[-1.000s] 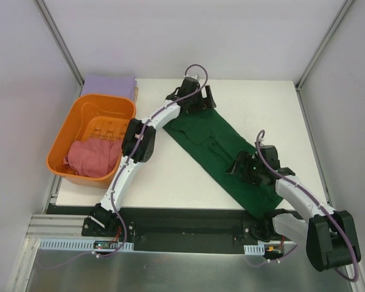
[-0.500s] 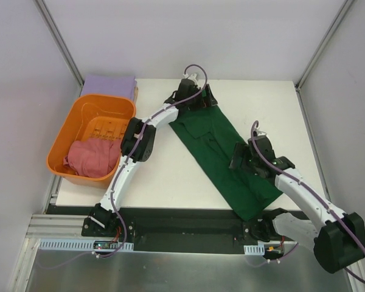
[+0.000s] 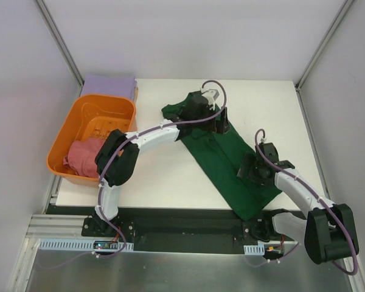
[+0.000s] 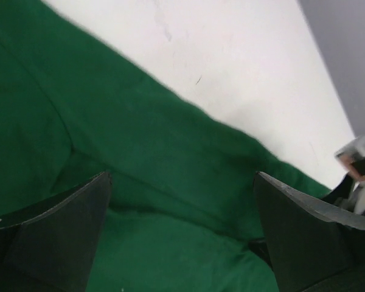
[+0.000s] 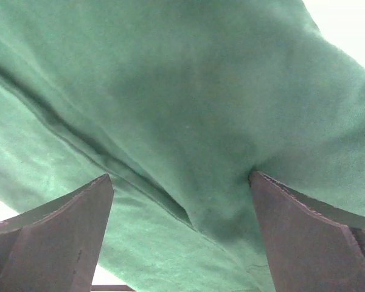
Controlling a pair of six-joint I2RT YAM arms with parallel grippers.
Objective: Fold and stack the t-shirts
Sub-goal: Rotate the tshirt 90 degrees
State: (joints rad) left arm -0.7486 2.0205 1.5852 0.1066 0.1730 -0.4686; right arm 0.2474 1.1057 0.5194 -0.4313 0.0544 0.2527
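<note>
Seen from above, the left gripper (image 3: 219, 121) and the right gripper (image 3: 255, 170) each sit over the dark green cotton t-shirt (image 3: 213, 152). They cover the cloth beneath them, and the left gripper's open jaws can be seen there. The left arm's elbow hides part of the dusty pinkish-red t-shirt (image 3: 82, 159) in the orange plastic basket (image 3: 73, 125). The basket's far rim covers the near edge of the pale lavender t-shirt (image 3: 109, 84).

In the left wrist view the bottom edge cuts off the fingers (image 4: 61, 231), and the green cloth runs off to the left and below. A small pale object (image 4: 359, 159) at the right edge is too blurred to name.

In the right wrist view the fingers (image 5: 55, 237) are cut the same way, and the shirt overruns most sides.
</note>
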